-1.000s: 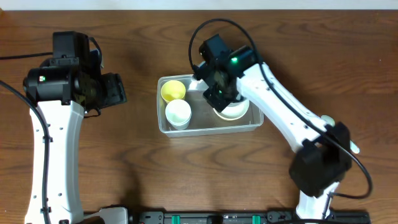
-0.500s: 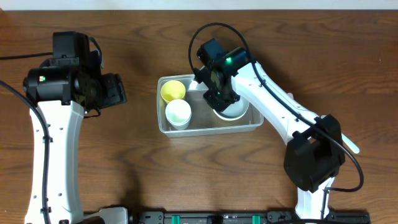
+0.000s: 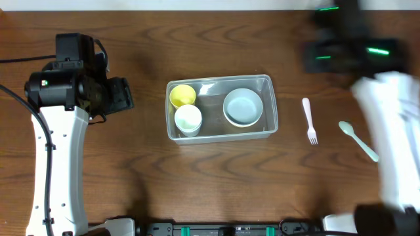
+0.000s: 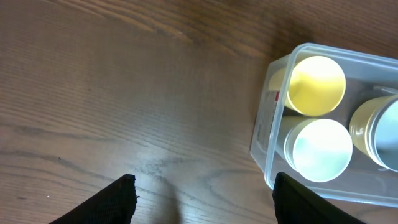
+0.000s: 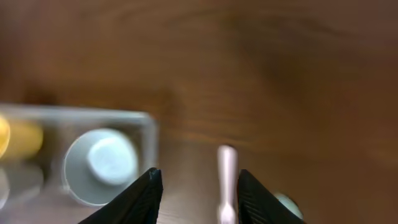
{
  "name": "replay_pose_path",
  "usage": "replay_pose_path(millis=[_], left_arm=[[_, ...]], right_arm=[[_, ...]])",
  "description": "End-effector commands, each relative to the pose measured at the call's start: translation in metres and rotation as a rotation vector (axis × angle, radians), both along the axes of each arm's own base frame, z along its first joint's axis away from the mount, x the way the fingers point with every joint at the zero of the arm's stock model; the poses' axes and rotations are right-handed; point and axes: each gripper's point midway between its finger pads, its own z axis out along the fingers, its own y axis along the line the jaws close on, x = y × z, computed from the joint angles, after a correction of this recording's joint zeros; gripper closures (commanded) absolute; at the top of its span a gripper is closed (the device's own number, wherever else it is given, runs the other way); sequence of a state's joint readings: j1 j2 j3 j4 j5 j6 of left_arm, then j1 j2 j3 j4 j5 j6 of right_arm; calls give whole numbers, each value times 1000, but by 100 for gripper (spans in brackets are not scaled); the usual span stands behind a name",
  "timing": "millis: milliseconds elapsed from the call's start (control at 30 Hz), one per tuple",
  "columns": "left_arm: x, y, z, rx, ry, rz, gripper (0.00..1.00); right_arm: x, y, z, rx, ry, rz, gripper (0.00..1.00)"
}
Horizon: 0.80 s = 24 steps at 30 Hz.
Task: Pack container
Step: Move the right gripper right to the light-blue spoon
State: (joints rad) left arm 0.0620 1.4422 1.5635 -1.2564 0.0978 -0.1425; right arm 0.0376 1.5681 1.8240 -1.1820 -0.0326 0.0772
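The clear container (image 3: 220, 79) sits mid-table and holds a yellow cup (image 3: 182, 96), a white cup (image 3: 188, 118) and a pale bowl (image 3: 243, 107). My left gripper (image 3: 121, 95) is open and empty, hovering left of the container. In the left wrist view the gripper (image 4: 202, 194) is over bare wood, with the container's corner (image 4: 262, 134), yellow cup (image 4: 314, 84) and white cup (image 4: 317, 149) at the right. My right gripper (image 3: 336, 47) is a blur at the back right. In the right wrist view it (image 5: 198, 186) is open and empty, with the bowl (image 5: 102, 165) at lower left.
A white fork (image 3: 310, 122) and a pale green spoon (image 3: 358, 140) lie on the wood right of the container. The fork (image 5: 227, 183) shows between my right fingers from above, and the spoon bowl (image 5: 287, 203) beside it. The table's far edge runs close behind.
My right gripper has left the bowl in the container and swung fast up and to the back right. The left arm has not moved.
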Motion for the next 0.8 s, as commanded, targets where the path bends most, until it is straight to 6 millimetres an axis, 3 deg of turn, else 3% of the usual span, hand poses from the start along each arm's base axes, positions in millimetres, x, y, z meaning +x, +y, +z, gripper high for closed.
replay_pose_path(millis=[0, 167, 367, 467, 567, 633, 767], left_arm=[[-2, 2, -4, 0, 16, 14, 29], [-2, 2, -4, 0, 16, 14, 29], [-2, 2, -4, 0, 16, 14, 29], [-2, 2, -4, 0, 16, 14, 29], [-2, 2, -4, 0, 16, 14, 29], [-2, 2, -4, 0, 17, 14, 29], [-3, 2, -4, -1, 20, 14, 29]], right_arm=[[-29, -43, 9, 145, 32, -224, 59], [-82, -91, -7, 160, 141, -405, 59], [-146, -98, -38, 210, 224, -546, 59], [-174, -97, -61, 222, 256, -593, 44], [-189, -96, -89, 216, 297, -590, 14], [-191, -99, -108, 157, 330, -516, 1], [-182, -114, -131, 107, 340, -529, 1]])
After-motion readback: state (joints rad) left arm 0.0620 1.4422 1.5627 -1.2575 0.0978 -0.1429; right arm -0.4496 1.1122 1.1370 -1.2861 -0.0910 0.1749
